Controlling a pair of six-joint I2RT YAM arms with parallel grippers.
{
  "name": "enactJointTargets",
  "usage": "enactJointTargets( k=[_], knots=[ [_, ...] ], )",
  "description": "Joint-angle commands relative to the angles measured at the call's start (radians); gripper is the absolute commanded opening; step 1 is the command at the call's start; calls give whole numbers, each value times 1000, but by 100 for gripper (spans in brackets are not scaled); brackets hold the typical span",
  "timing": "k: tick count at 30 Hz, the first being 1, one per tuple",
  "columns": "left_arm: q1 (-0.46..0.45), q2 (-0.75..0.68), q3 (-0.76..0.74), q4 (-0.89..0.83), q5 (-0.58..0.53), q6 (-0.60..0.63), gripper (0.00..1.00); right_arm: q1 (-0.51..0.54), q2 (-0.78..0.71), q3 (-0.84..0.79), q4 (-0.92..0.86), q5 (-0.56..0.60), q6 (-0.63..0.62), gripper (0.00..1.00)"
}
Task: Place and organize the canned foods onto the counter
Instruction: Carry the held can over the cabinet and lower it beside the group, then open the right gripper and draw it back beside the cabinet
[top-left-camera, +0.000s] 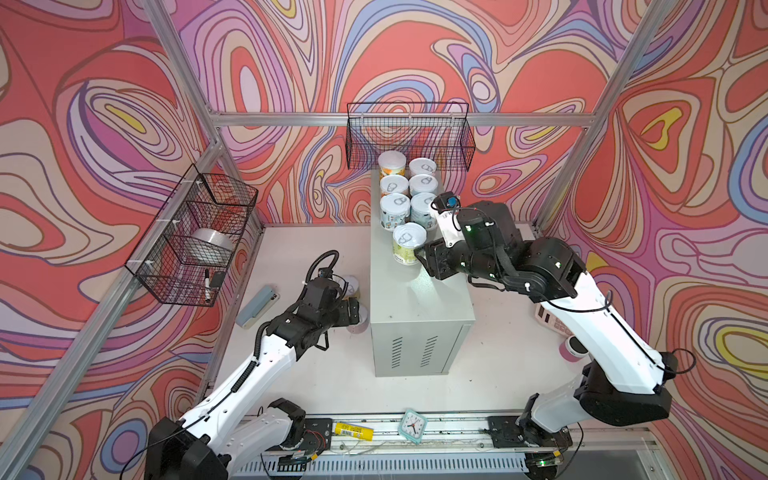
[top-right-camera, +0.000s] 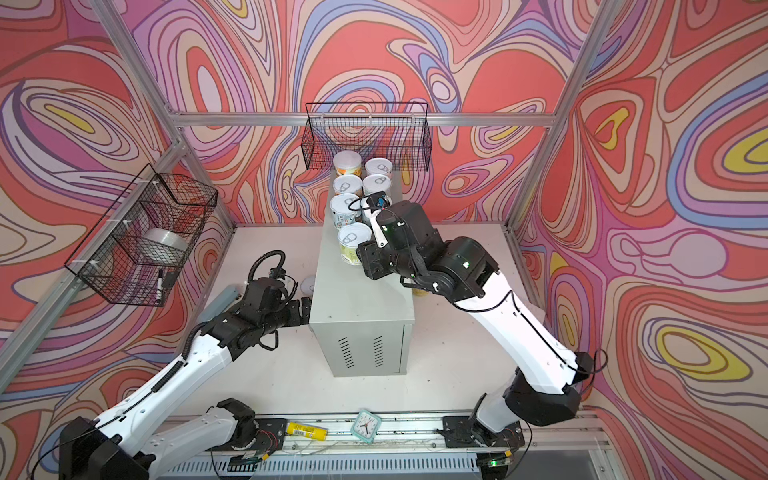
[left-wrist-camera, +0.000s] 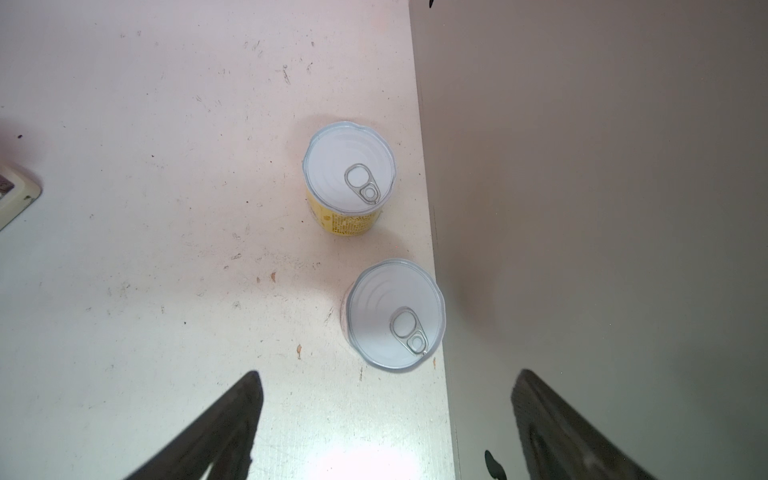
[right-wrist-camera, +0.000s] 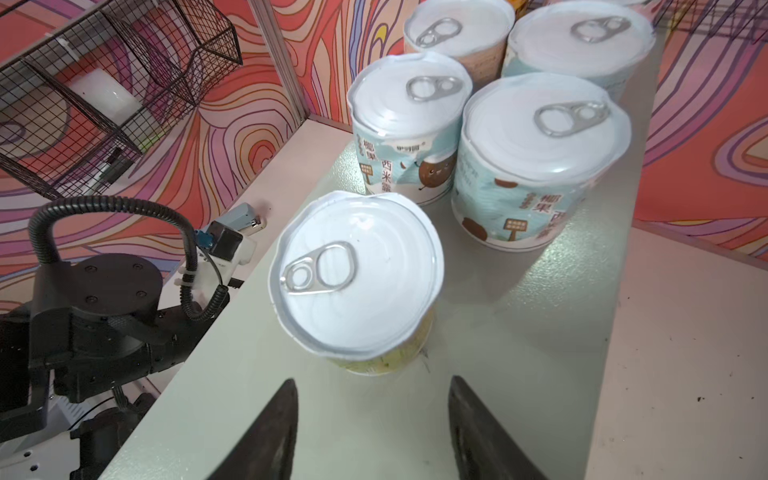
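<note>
Several cans stand in two rows at the far end of the grey-green counter (top-left-camera: 419, 299). The front one is a can with a yellow-green label (top-left-camera: 409, 243) (right-wrist-camera: 357, 274). My right gripper (top-left-camera: 419, 259) (right-wrist-camera: 372, 386) hovers over the counter top just short of this can. Its jaws are a little apart with nothing between them. Two more cans stand on the white table against the counter's left side: a yellow one (left-wrist-camera: 349, 174) and one nearer (left-wrist-camera: 395, 313). My left gripper (top-left-camera: 353, 311) (left-wrist-camera: 386, 378) hangs open above them and holds nothing.
A wire basket (top-left-camera: 409, 135) hangs on the back wall just above the rear cans. Another basket (top-left-camera: 195, 237) on the left wall holds a tape roll. A grey stapler (top-left-camera: 256, 306) lies on the table at the left. A pink cylinder (top-left-camera: 573, 347) stands at the right, and a small clock (top-left-camera: 413, 424) lies at the front.
</note>
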Motion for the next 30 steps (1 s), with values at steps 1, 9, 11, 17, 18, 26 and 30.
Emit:
enactJointTargets(
  k=[1,9,11,17,18,26,30],
  knots=[
    [-3,4,24,-17,-13,8,94,5,0,-16,48,-14,11,56],
    [-2,2,14,-10,-16,4,94,5,44,-12,71,-32,6,51],
    [-2,1,12,-10,-14,3,94,4,57,-13,80,-32,6,51],
    [-3,-4,7,-12,-20,9,94,5,80,-17,103,-13,2,52],
    [-2,-4,6,-14,-22,10,94,4,84,-13,101,-5,2,52],
    [-3,8,4,2,-21,7,94,4,118,17,118,18,-8,55],
    [-2,15,5,5,-17,5,94,4,138,44,116,28,-19,55]
  ],
)
